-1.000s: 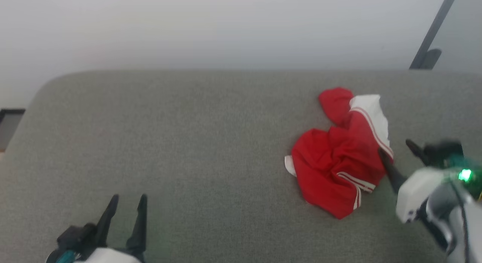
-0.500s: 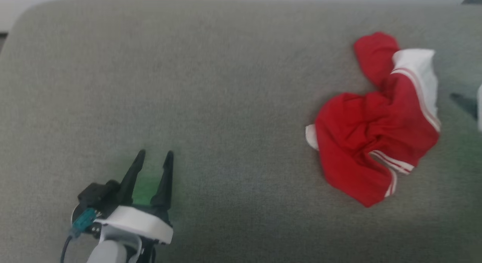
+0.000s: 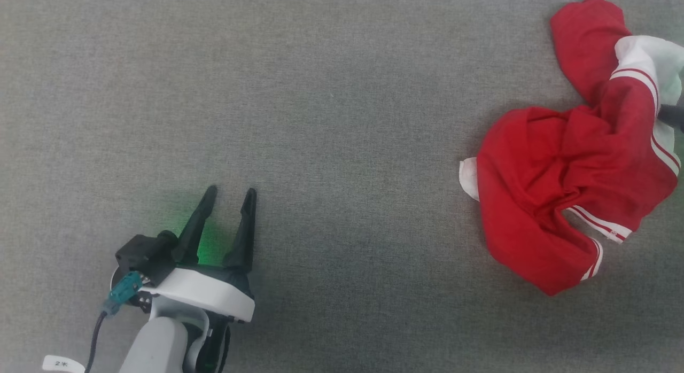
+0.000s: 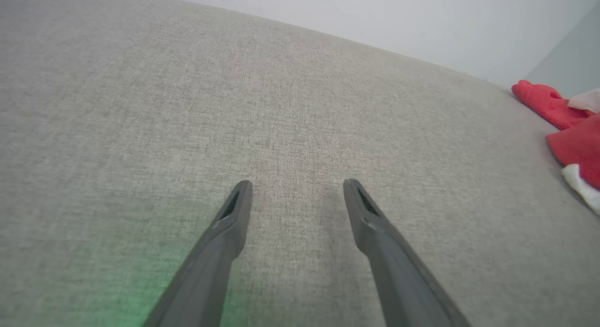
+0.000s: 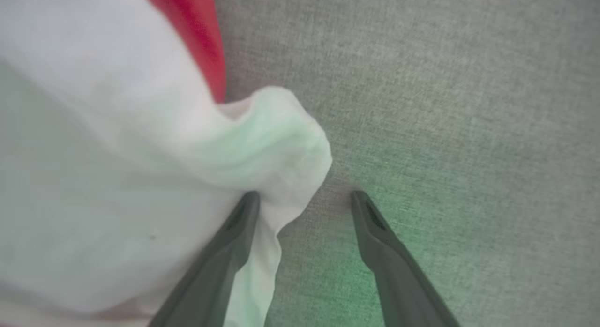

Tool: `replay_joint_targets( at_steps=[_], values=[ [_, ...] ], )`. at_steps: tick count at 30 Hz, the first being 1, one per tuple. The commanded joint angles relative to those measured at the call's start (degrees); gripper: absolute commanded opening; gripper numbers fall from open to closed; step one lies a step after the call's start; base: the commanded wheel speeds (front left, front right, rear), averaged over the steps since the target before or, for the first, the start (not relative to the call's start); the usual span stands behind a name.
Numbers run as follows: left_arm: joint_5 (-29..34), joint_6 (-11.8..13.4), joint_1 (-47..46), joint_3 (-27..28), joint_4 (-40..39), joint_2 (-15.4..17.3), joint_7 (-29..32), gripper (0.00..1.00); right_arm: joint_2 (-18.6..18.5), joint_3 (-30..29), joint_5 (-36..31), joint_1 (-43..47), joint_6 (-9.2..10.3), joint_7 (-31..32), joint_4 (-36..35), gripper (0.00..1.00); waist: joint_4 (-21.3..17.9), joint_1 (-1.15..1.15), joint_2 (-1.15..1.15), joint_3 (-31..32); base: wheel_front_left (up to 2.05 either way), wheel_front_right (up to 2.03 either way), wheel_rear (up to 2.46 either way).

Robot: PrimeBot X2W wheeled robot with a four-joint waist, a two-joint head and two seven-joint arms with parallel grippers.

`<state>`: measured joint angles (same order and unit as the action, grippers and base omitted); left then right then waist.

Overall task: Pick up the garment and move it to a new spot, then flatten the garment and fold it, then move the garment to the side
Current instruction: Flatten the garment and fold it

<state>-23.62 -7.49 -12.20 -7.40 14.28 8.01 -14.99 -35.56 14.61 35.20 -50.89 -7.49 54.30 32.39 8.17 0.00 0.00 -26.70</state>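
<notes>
While the shirt (image 3: 566,186) lies crumpled at the right end of the counter (image 3: 342,95), nothing has hold of it. The left claw (image 3: 231,190) is spread and empty, low over bare grey cover, well apart from the shirt. The right claw (image 5: 305,194) is spread too, at the shirt's right side. One finger is against the white sleeve (image 5: 117,177) and a lobe of white cloth bulges toward the gap, while the other finger is over bare counter. No pinch yet.

Handling, my guess: soft, light and limp, nothing to break. It will sag and trail from whatever point is lifted, and may drag on the rough cover rather than slide. A thin single layer could slip out of long fingers.

Where to grab: the sleeve fold is right at the right claw, and closing there on a doubled fold looks the quickest pick. One sleeve alone will let the body hang long, so lift high. For later flattening, the striped trim (image 3: 598,226) marks edges worth taking, one per claw.
</notes>
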Motion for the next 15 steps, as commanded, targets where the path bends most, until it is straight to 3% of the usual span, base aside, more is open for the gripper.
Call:
replay_joint_targets(
  at_steps=[1, 2, 8, 15],
  values=[
    [0.0, 0.04, -1.17, 0.02, 0.04, -0.01, -0.28, 1.0, 1.6, 1.42, 0.31, 1.6, 0.0, 0.24, 1.59, 0.04, -0.26, 0.0, 0.0, -0.11, 0.0, 0.0, 0.0],
    [-0.02, 0.04, -1.18, 0.13, 0.04, 0.11, -0.28, 1.0, 1.67, 1.32, 0.86, 1.59, 0.0, 0.03, 1.79, 0.0, -0.48, 0.0, 0.0, -0.21, 0.0, 0.0, 0.0],
    [0.24, 0.05, -1.36, 0.29, -0.05, 0.89, -0.28, 1.0, -0.4, -0.64, 0.28, 1.3, 0.06, -4.63, 2.04, 0.0, -1.9, 0.0, 0.0, 0.28, 0.0, 0.0, 0.0],
    [0.48, 0.04, -1.26, 0.52, -1.08, 2.23, -0.28, 1.0, -5.24, -5.63, 1.65, 3.76, 0.04, -10.1, 2.15, 0.0, -4.53, 0.0, 0.0, 1.13, 0.0, 0.0, 0.0]
  ],
)
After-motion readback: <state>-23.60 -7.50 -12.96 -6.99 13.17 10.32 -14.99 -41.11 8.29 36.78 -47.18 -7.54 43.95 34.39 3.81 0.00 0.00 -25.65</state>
